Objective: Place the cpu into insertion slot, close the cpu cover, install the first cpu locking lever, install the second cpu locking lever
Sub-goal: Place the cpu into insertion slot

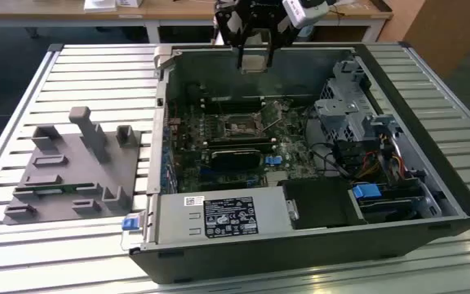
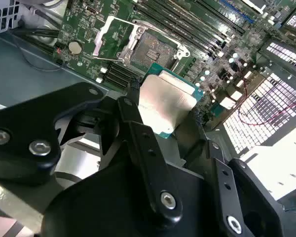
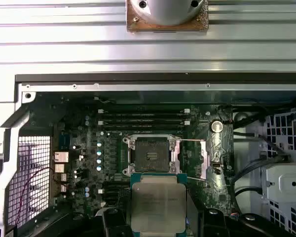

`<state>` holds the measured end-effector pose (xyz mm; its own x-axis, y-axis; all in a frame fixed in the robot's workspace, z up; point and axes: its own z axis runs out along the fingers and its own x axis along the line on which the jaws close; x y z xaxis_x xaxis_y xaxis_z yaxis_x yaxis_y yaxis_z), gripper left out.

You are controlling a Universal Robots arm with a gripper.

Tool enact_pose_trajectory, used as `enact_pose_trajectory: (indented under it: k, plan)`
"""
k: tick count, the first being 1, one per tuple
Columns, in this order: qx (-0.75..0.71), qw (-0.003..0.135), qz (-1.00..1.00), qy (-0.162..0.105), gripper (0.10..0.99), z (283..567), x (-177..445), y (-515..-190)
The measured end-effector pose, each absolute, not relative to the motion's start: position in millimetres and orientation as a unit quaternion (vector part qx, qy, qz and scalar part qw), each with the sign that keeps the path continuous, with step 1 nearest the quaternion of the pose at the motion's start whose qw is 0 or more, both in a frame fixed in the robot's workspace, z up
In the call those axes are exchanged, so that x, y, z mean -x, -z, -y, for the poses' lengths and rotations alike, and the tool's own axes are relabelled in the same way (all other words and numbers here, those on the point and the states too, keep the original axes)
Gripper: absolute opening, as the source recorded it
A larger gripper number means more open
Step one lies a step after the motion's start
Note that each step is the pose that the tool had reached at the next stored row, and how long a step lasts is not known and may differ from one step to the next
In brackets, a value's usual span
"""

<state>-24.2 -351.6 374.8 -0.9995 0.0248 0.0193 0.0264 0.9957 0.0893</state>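
Observation:
My gripper (image 1: 253, 61) hangs over the back wall of the open computer case (image 1: 163, 122), shut on the cpu (image 1: 253, 64). In both wrist views the cpu (image 2: 164, 98) (image 3: 158, 200) is a flat square with a pale silvery top, held by its edges between the black fingers (image 2: 138, 133). The insertion slot (image 1: 239, 128) (image 2: 150, 49) (image 3: 151, 155) lies bare on the motherboard, well below the chip. Beside the slot, the cpu cover (image 2: 121, 22) (image 3: 203, 158) is swung open.
A grey fixture block (image 1: 71, 165) with upright pegs stands on the slatted table at the exterior view's left. Inside the case are a labelled power supply (image 1: 218, 217), a metal drive cage (image 1: 349, 110), cables (image 1: 333, 159) and long black memory slots (image 3: 143, 118).

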Motion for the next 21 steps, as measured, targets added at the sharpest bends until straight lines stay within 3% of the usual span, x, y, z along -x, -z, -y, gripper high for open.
enact_pose_trajectory:
  k: [21]
  plan:
    - [0.146, 0.003, 0.988, 0.046, 0.537, 351.6, 24.2, -374.3]
